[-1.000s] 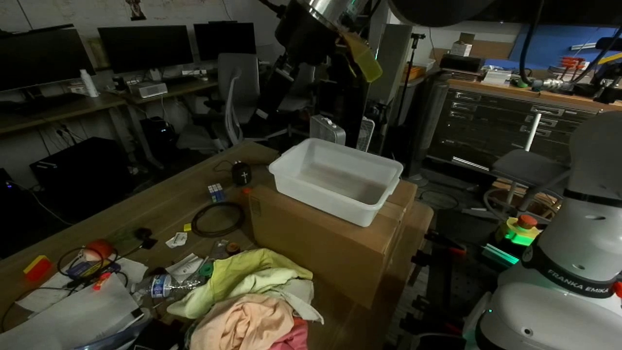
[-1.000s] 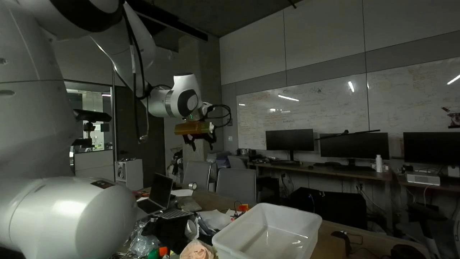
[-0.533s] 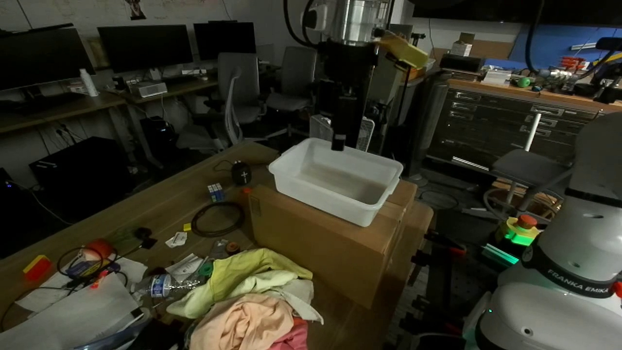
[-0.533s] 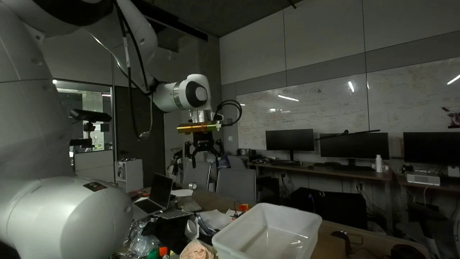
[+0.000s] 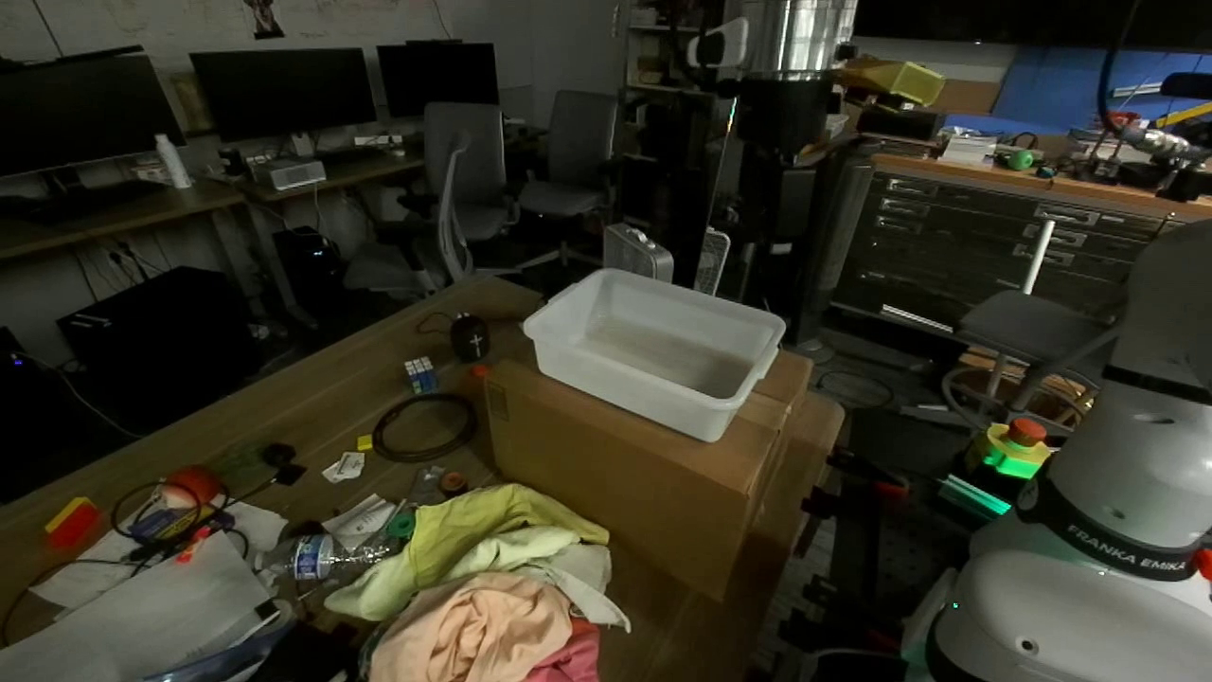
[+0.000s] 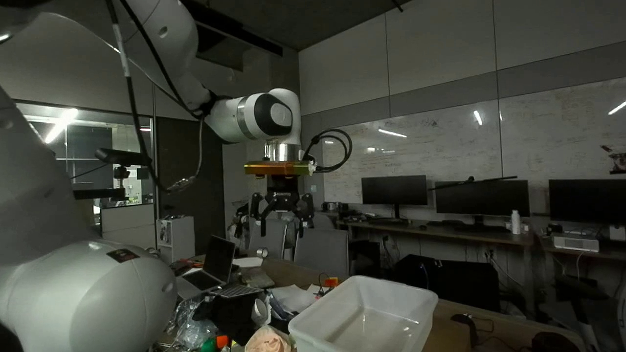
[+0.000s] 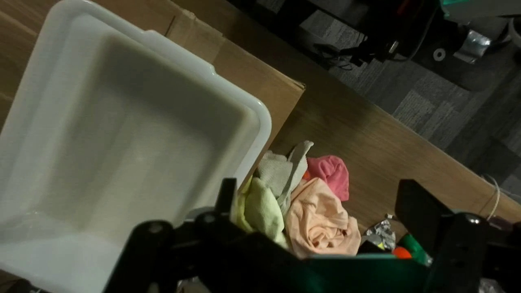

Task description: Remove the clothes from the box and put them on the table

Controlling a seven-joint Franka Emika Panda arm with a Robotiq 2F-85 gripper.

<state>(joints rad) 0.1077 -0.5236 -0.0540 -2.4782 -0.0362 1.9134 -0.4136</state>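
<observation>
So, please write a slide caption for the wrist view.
Clothes on the table, empty white bin on cardboard box, gripper open.

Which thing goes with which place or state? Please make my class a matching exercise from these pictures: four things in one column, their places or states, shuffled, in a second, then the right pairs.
Things
1. claw
2. tub
3. cardboard box
4. clothes

Places and states
A. heaped on the table
B. open, holding nothing
C. directly under the tub
D. white, with nothing inside

Right pairs: 1-B, 2-D, 3-C, 4-A
</observation>
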